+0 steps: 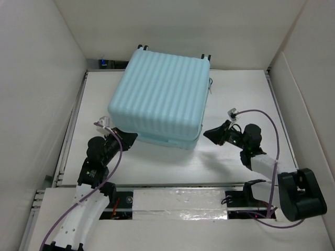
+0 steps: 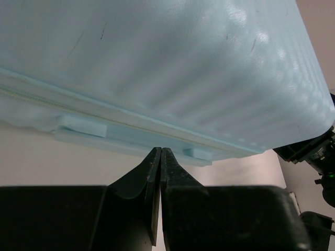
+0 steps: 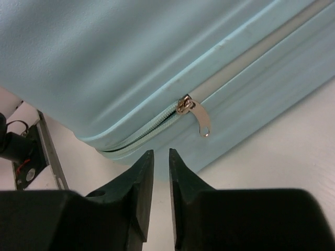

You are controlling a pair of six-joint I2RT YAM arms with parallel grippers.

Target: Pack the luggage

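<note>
Nearest me, in the left wrist view, the left gripper (image 2: 159, 152) has its fingers pressed together with nothing between them. Their tips sit just under the lower band of the luggage (image 1: 162, 94), between two raised blocks (image 2: 81, 126) on that band. I cannot tell whether the tips touch the shell. In the right wrist view the right gripper (image 3: 160, 154) shows a narrow gap between its fingers and holds nothing. It is aimed at the rounded near corner, just below the zip pull (image 3: 198, 117), which hangs loose from the seam.

From above, the case lies flat on the white table (image 1: 235, 157), in the upper middle of the frame, lid down, with one gripper at each near corner. Its wheels (image 1: 142, 48) peek out at the far edge, toward the top of the frame.

My read on handling: the ribbed shell is stiff and smooth, so a pinch on a flat face would likely slide off. It is also far too big for either gripper to lift, and pushing it would probably skate it across the table. The small metal pull is the sensible place to grip, drawn along the seam line. Meanwhile the other arm should brace the opposite corner, so the case does not turn.
</note>
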